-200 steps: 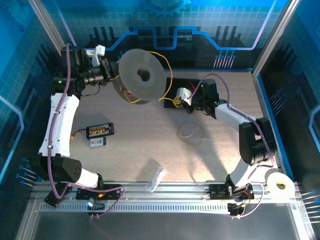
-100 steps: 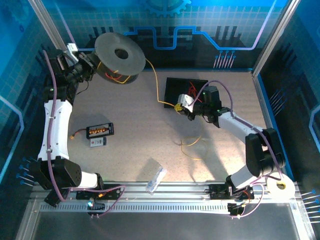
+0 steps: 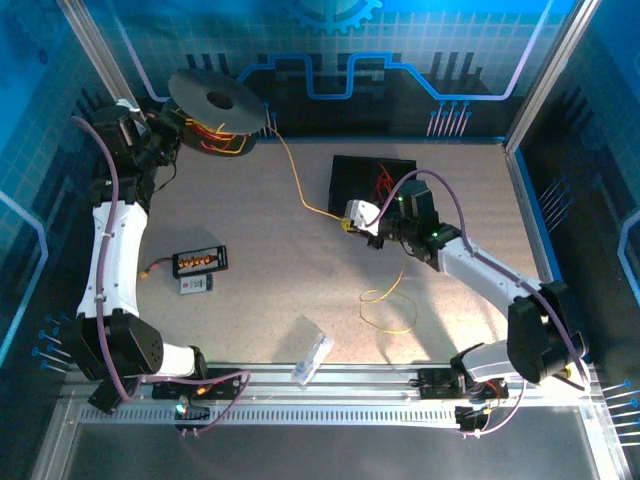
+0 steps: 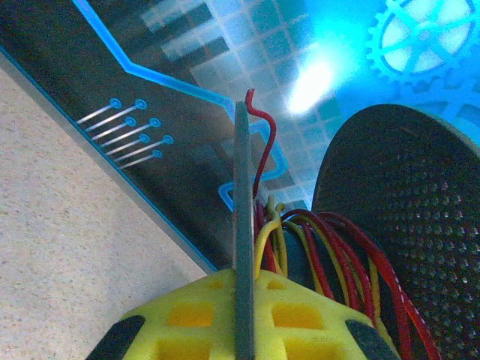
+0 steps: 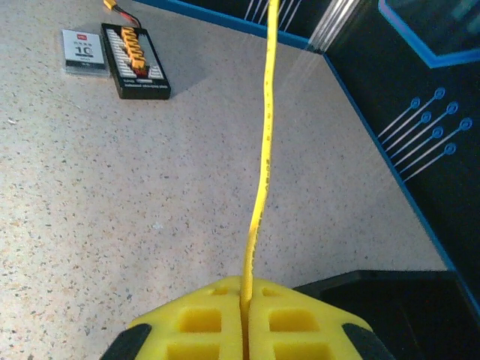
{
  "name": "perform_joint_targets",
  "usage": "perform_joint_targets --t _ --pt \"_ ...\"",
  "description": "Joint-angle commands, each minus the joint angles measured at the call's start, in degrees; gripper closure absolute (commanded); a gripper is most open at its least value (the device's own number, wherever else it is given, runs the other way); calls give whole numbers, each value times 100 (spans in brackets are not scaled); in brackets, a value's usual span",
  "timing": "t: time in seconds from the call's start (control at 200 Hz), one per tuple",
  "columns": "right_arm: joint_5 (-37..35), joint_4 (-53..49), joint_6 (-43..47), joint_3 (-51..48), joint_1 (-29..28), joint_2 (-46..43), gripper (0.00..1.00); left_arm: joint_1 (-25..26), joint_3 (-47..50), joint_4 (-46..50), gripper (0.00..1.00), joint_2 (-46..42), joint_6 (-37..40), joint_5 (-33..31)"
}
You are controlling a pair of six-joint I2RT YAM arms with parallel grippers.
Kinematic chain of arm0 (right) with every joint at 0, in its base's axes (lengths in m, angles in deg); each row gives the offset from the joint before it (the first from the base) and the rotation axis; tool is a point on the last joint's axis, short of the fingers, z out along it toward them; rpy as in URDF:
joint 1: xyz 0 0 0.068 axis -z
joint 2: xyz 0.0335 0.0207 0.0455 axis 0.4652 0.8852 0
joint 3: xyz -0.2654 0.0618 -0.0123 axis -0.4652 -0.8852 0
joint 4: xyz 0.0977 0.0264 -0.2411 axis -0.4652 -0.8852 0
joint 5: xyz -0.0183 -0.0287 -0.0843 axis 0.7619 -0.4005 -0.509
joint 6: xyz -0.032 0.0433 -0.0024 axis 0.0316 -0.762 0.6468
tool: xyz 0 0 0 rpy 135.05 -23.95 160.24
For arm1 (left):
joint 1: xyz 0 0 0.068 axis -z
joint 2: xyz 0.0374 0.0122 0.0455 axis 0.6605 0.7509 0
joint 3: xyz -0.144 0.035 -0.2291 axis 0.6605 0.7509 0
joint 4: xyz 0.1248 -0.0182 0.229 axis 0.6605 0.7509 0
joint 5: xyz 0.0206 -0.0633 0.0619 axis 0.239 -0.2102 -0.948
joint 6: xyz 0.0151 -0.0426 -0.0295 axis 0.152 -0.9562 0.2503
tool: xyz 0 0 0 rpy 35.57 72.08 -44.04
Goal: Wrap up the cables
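Table [image 3: 260,310] is speckled beige, boxed in by blue walls [image 3: 400,60] printed with circuit traces and a gear motif [image 4: 427,37]; a metal rail [image 3: 330,400] runs along the near edge. I see the left gripper [image 3: 160,135] at the far left corner, jaws clamped on the thin flange of the spool [image 3: 215,100], which it holds off the table against the far wall. The cables [image 4: 315,240], red and yellow, are wound on the spool's core. One yellow cable [image 3: 295,180] runs slack from the spool to the right gripper [image 3: 352,222] near table centre; its yellow fingers [image 5: 187,322] are closed on that cable. Beyond the gripper the cable lies as a loose loop [image 3: 385,305] on the table, near right. A black mat [image 3: 365,170] lies just far of the right gripper. On the left lie a black board [image 3: 199,262] and a white card [image 3: 196,285]; a clear plastic piece [image 3: 312,350] lies by the rail.
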Motion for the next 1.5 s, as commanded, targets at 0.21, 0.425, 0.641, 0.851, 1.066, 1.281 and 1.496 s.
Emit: perform_joint_targets --t 0.21,0.425,0.641,0.851,1.066,1.281,1.496 --pt "-553 -677 481 -32 -848 -862 100 259 -244 -299 100 235 717 -1425" --pt "-657 -1061 692 204 -1368 -1191 100 676 -833 510 100 785 1492 -1915" --pt "-783 -1405 899 626 -1778 -1324 100 1113 -1524 1276 100 1419 2140 -2437" --pt "-767 -1471 1061 1056 -2117 -1303 100 1482 -2135 1804 100 2016 2603 -2840" --pt "-974 -1576 1047 1803 -2181 -1016 100 2070 -2336 1885 100 2326 3416 -3094" --pt "-1435 -1394 897 2306 -2183 -833 100 2608 -1994 1658 100 2326 4152 -3444" --pt "-2296 -1229 662 2847 -2130 -494 100 3102 -1272 1050 100 2116 4796 -3544"
